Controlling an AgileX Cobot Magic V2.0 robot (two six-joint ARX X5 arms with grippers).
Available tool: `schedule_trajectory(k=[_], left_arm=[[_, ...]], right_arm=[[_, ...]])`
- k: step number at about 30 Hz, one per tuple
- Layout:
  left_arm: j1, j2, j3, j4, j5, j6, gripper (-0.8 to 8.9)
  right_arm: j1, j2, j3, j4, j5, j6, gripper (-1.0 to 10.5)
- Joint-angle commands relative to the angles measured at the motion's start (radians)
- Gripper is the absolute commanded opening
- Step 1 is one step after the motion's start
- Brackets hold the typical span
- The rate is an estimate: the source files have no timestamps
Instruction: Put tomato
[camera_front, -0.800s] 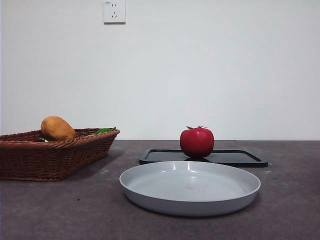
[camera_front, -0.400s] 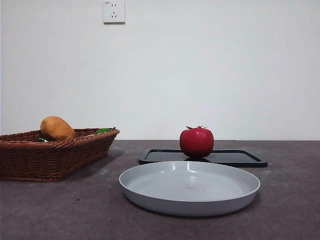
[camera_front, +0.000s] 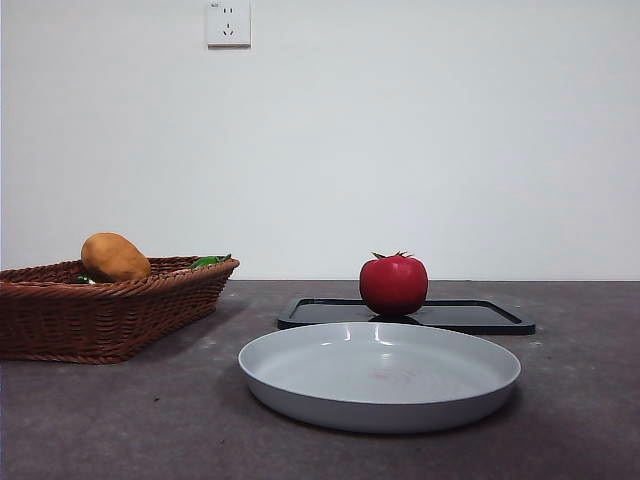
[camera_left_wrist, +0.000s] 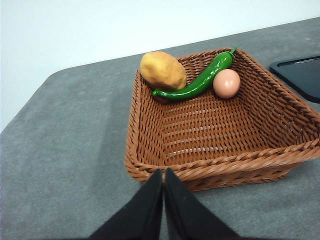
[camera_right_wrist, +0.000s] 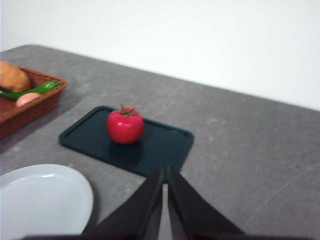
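The tomato (camera_front: 393, 284), glossy red with a green calyx, stands on a flat black tray (camera_front: 470, 316) behind a grey plate (camera_front: 380, 375). The right wrist view shows the tomato (camera_right_wrist: 125, 125) on the tray (camera_right_wrist: 160, 145), beyond my right gripper (camera_right_wrist: 164, 172), which is shut, empty and well short of it. The plate (camera_right_wrist: 40, 200) lies beside that gripper. My left gripper (camera_left_wrist: 163, 174) is shut and empty, just outside the near rim of a wicker basket (camera_left_wrist: 150, 150). Neither arm shows in the front view.
The wicker basket (camera_front: 100, 310) at the left holds an orange-yellow oval potato (camera_left_wrist: 162, 70), a green chilli pepper (camera_left_wrist: 200, 80) and an egg (camera_left_wrist: 226, 83). A white wall with a socket (camera_front: 228, 22) stands behind the table.
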Motion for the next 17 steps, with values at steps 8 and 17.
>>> schedule_trajectory(k=[8,17], left_arm=[[0.000,-0.002,-0.020,-0.008,-0.002,-0.006,0.07],[0.000,-0.002,-0.020,-0.008,-0.002,-0.006,0.07]], right_arm=[[-0.002,-0.192,-0.321,0.289,0.188,0.049,0.1],[0.002,-0.260,-0.462,0.339,0.235,0.092,0.1]])
